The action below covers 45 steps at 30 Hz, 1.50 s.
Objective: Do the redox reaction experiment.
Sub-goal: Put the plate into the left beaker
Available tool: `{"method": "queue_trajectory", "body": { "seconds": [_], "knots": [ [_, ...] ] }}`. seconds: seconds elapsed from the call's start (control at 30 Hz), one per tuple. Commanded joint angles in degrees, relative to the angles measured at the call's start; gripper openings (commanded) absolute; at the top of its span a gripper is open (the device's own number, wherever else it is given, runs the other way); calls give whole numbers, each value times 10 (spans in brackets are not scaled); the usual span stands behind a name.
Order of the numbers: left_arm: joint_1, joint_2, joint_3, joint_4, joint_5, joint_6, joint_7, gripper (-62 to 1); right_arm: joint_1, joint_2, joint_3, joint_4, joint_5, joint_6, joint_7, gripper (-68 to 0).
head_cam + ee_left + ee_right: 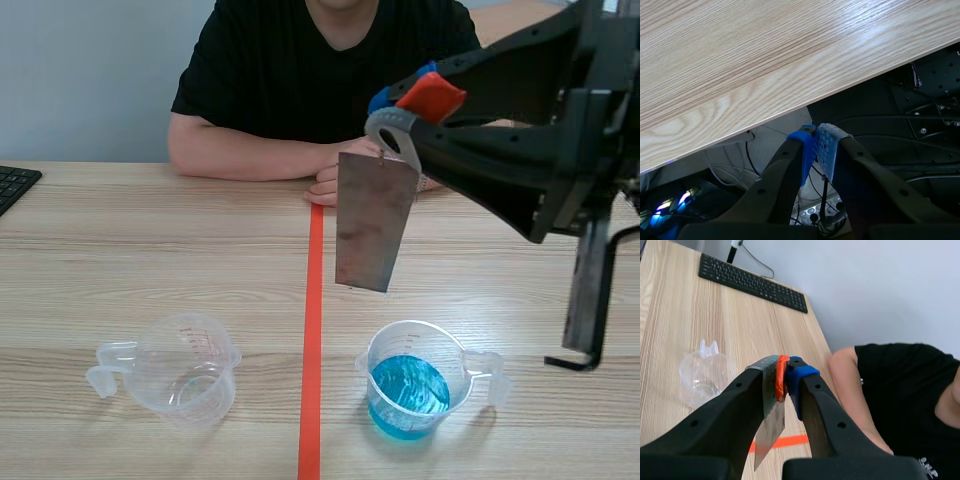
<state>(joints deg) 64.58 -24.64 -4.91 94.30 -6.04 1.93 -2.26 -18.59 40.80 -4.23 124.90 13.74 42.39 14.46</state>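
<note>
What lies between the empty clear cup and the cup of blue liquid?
Only bare table and the orange-red tape line separate the empty cup and the blue-liquid cup in the scene view.

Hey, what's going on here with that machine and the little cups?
The robot's right end effector is shut on a thin metal plate, holding it by its top so it hangs in the air near a cup of blue liquid, not yet in it. An empty clear cup stands apart on the table. The left end effector is shut on nothing, past the table's edge. A person sits across the table.
</note>
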Motion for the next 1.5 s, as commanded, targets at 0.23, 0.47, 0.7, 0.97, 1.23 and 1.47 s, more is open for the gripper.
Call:
{"method": "queue_trajectory", "body": {
  "seconds": [0.23, 0.47, 0.7, 0.97, 1.23, 1.47],
  "knots": [
    [-10, -3, 3, 9, -3, 0, -11, -565, 109, -4, -91, 0, 43, 3, -44, -658],
    [-10, -3, 3, 9, -3, 0, -11, -565, 192, -45, -180, -45, 48, 3, -85, -658],
    [-10, -3, 3, 9, -3, 0, -9, -565, 265, -99, -266, -83, 48, 3, -131, -658],
    [-9, -3, 3, 9, -3, 0, -7, -565, 302, -162, -335, -114, 48, 3, -175, -658],
    [-9, -3, 3, 9, -3, 0, 10, -565, 302, -209, -375, -130, 47, 3, -219, -658],
    [-7, -3, 3, 9, -3, 0, 26, -565, 300, -223, -387, -146, 47, 3, -226, -658]
  ]
}}
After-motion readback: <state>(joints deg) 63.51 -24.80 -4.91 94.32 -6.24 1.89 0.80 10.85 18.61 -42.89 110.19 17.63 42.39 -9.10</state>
